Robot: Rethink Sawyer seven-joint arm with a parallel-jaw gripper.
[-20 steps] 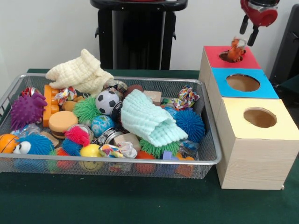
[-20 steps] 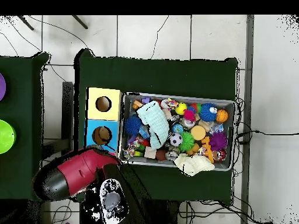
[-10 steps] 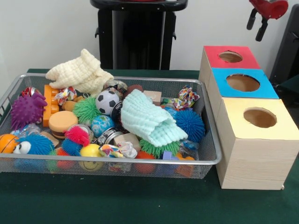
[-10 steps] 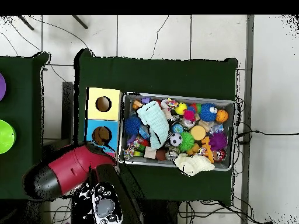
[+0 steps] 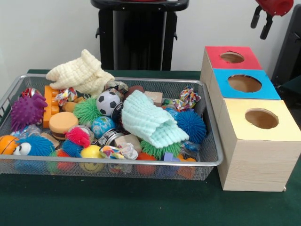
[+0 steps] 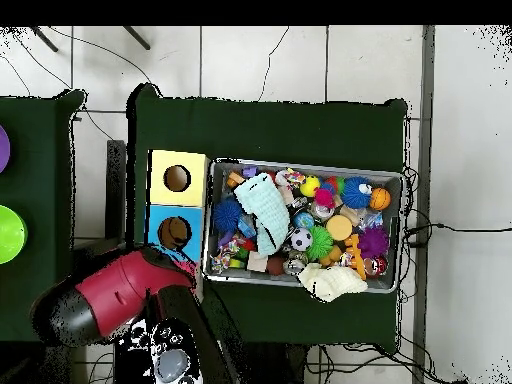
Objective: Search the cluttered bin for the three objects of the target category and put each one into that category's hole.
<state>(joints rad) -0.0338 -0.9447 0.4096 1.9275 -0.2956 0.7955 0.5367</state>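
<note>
The end effector (image 5: 262, 22) is seen at the top right corner of the front view, raised well above the red-topped box (image 5: 232, 57); its two black fingers (image 5: 266, 27) are held apart and nothing is gripped between them. One second earlier it was lower, just over the red hole, where an orange object was lodged; that object can no longer be seen, and the hole now appears unobstructed. In the overhead view the red arm (image 6: 105, 296) is found displaced further toward the lower left than before.

The blue-topped box (image 5: 244, 84) and the yellow-topped box (image 5: 261, 119) are lined up in front of the red one, all three touching in a row beside the wire bin (image 5: 212, 153). The bin's contents appear unchanged: a mint cloth (image 5: 151, 120) is draped over the middle, a cream cloth (image 5: 81, 71) is hung over the far rim, and a small soccer ball (image 5: 108, 102), a purple spiky ball (image 5: 27, 110) and a blue spiky ball (image 5: 190, 125) are lying among the clutter. Everything is carried by the green-covered table (image 5: 117, 202).
</note>
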